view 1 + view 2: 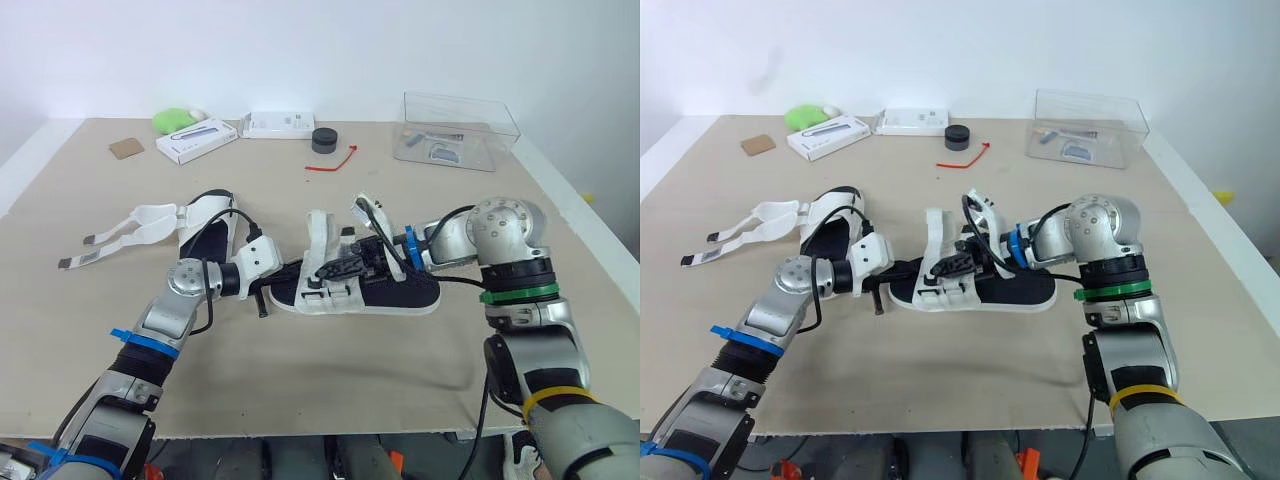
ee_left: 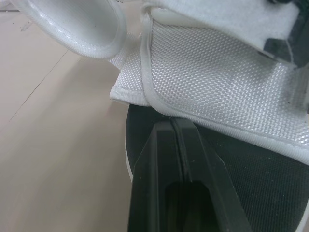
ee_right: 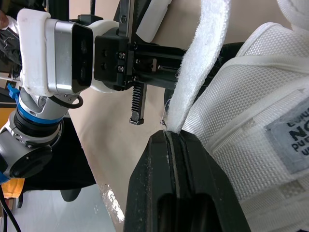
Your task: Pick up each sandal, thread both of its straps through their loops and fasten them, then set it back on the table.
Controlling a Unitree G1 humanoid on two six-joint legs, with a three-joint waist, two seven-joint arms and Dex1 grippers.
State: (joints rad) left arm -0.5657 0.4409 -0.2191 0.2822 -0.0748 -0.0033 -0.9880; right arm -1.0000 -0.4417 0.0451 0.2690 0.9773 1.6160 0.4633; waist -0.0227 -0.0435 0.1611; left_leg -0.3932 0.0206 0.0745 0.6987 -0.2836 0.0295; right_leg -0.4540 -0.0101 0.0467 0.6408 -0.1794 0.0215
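A black-soled sandal with white straps (image 1: 385,292) lies at the table's middle. My left gripper (image 1: 283,272) is shut at its toe end, its fingertips (image 2: 172,126) pinched at the edge of the white webbing (image 2: 217,72). From the right, my right gripper (image 1: 338,270) is shut on a loose white fuzzy strap (image 3: 203,58), which rises from between its fingers beside the mesh upper (image 3: 260,96). A second sandal (image 1: 205,232) lies to the left, its straps (image 1: 120,235) spread open on the table.
Along the far edge stand a white box (image 1: 196,139), a second white box (image 1: 278,124), a green object (image 1: 173,119), a black puck (image 1: 324,140), a red tie (image 1: 335,160), a brown square (image 1: 126,148) and a clear plastic bin (image 1: 458,130).
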